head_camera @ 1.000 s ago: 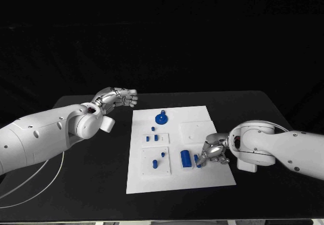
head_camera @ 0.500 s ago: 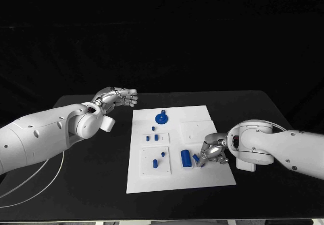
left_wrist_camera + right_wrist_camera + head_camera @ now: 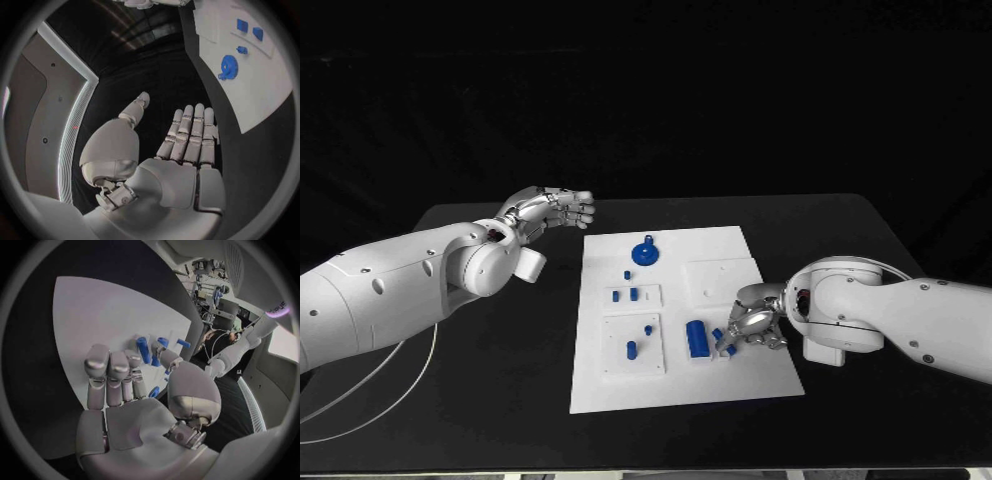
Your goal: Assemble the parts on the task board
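**A:** What stands at the far left of the black table [image 3: 488,370]?

**B:** The left hand [image 3: 548,210], raised over the table's far-left part, well apart from the task board [image 3: 678,385]. The left wrist view shows its fingers [image 3: 189,135] straight and side by side, thumb out to one side, holding nothing.

**A:** And the board itself?

**B:** It lies flat in the middle of the table. Near its far edge sits a round blue gear [image 3: 646,252] with a small blue piece [image 3: 627,274] just on the near side of it. Nearer, on a raised white block, stand two short blue pegs [image 3: 626,294]. On the near-left block lie a small blue peg [image 3: 649,328] and a longer blue pin [image 3: 630,349]. Right of that block a blue cylinder [image 3: 695,338] lies on the plate.

**A:** The right side?

**B:** The right hand [image 3: 753,325] is raised over the board's right edge, just beside the cylinder. A small blue part [image 3: 723,338] sits at its fingertips, and the right wrist view shows blue between thumb and fingers [image 3: 139,382], but whether it is pinched or merely touched, I cannot tell.
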